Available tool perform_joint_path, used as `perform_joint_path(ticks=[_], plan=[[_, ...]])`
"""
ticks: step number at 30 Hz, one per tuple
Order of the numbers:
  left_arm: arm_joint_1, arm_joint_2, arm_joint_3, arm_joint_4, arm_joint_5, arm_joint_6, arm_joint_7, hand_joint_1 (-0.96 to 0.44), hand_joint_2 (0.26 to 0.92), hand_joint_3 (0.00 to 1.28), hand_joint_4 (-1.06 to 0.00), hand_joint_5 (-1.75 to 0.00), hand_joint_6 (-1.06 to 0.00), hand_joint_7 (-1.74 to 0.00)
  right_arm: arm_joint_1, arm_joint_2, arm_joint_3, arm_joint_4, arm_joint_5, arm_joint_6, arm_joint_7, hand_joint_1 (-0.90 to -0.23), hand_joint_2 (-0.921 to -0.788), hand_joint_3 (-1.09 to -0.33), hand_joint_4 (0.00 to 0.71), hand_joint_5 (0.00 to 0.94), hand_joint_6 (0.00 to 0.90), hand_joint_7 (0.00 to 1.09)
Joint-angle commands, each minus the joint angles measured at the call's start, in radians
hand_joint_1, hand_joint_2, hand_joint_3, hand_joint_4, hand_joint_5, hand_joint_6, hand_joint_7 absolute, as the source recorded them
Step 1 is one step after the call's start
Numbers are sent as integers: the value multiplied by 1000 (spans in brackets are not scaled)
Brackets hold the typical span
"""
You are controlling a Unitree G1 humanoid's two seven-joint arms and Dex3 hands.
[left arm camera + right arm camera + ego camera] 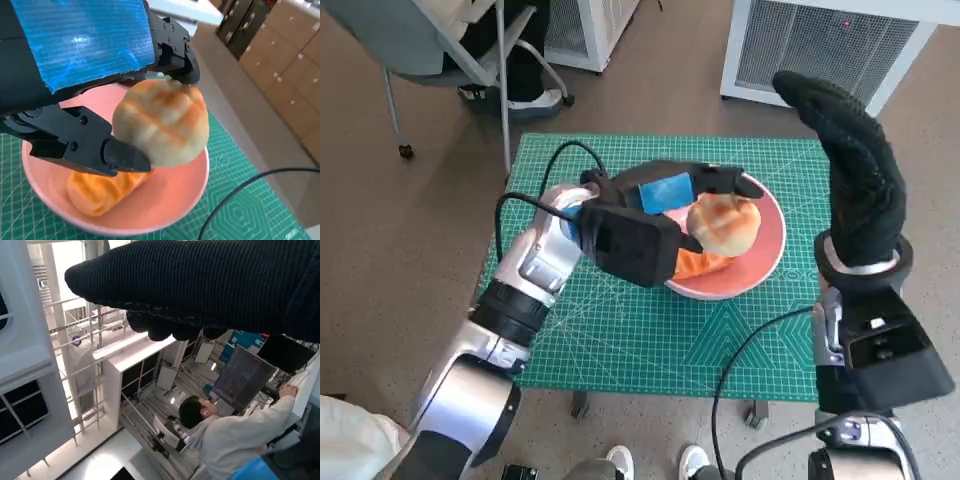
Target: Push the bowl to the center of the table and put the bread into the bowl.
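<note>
Left hand (655, 205) is gripping the bread (724, 224) over the pink bowl (767, 255); right hand (850, 165) is hovering raised, fingers together, holding nothing.

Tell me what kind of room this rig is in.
Likely a robotics lab or test workspace, not a kitchen. A green cutting mat covers the small table, white perforated equipment cabinets stand on the floor behind it, and the right wrist view shows a person working at a monitor.
</note>
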Motion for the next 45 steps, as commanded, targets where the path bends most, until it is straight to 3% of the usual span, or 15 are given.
perform_joint_path(ticks=[1,13,22,31,32,35,37,45], plan=[[-11,-3,18,19,-5,-60,41,-323,921,158,-17,-1,-205,-82,20,-14,-10,-3,-22,4,-9,-568,-921,-729,287,1,21,670],[-10,-20,173,115,-179,-234,80,-420,921,185,-34,-12,-198,-62,16,-25,-18,-31,-57,21,-36,-569,-921,-730,288,1,14,676],[42,-74,319,17,-410,-213,57,-398,921,306,-126,-42,-229,-84,8,-32,-16,-63,-39,59,-33,-568,-921,-733,289,2,10,681],[107,-125,413,-64,-547,-245,78,-433,921,383,-174,-52,-237,-120,11,-29,-18,-137,-25,144,-39,-563,-921,-734,289,1,8,687],[112,-130,419,-73,-556,-246,78,-435,921,386,-178,-47,-229,-143,12,-28,-19,-144,-24,151,-39,-563,-921,-734,288,1,9,688],[129,-151,436,-109,-591,-248,78,-436,921,404,-196,-21,-76,-467,16,-23,-19,-169,-26,174,-44,-560,-921,-734,286,0,10,691],[140,-165,445,-135,-612,-247,80,-442,921,414,-199,-16,-38,-559,16,-21,-18,-180,-26,186,-46,-560,-921,-734,285,0,11,692],[167,-207,472,-190,-686,-257,63,-479,921,444,-205,-13,-1,-682,11,-14,-16,-193,-22,220,-46,-579,-921,-732,281,0,16,696]])
